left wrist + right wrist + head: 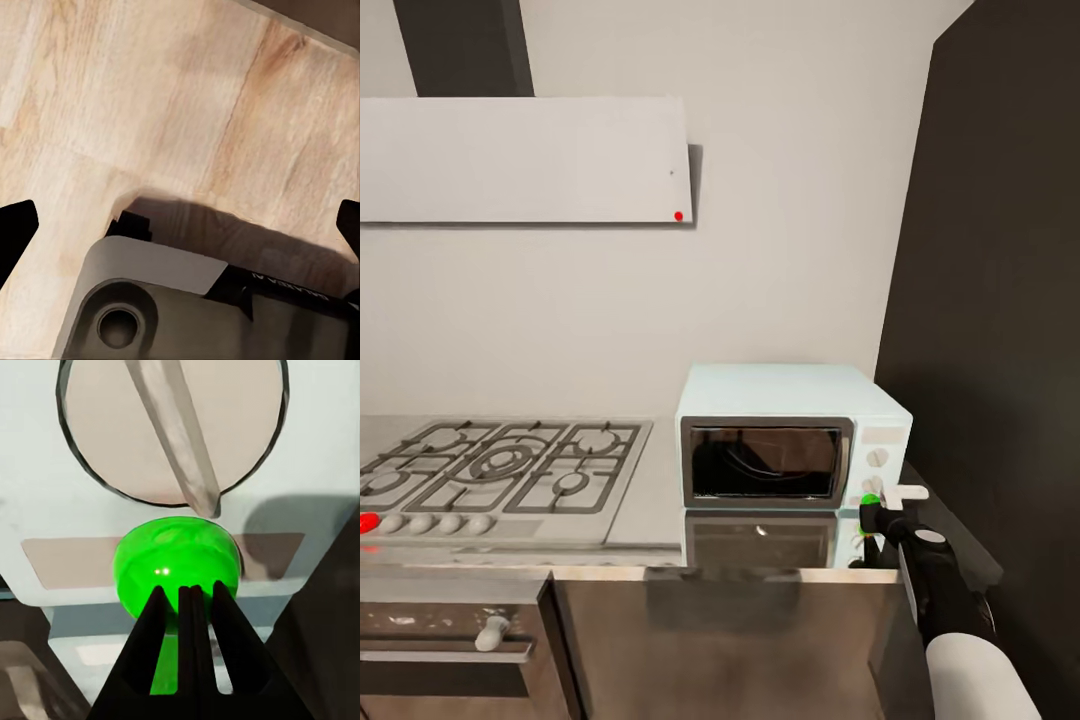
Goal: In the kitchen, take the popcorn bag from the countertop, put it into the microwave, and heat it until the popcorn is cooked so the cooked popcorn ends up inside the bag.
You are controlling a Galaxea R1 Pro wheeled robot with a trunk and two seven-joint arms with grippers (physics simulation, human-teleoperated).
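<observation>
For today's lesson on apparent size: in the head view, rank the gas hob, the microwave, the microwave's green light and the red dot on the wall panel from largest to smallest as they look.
1. Gas hob
2. Microwave, though it looks close to the hob in area
3. Green light
4. Red dot; it sits farther back, so its true size is unsure.
</observation>
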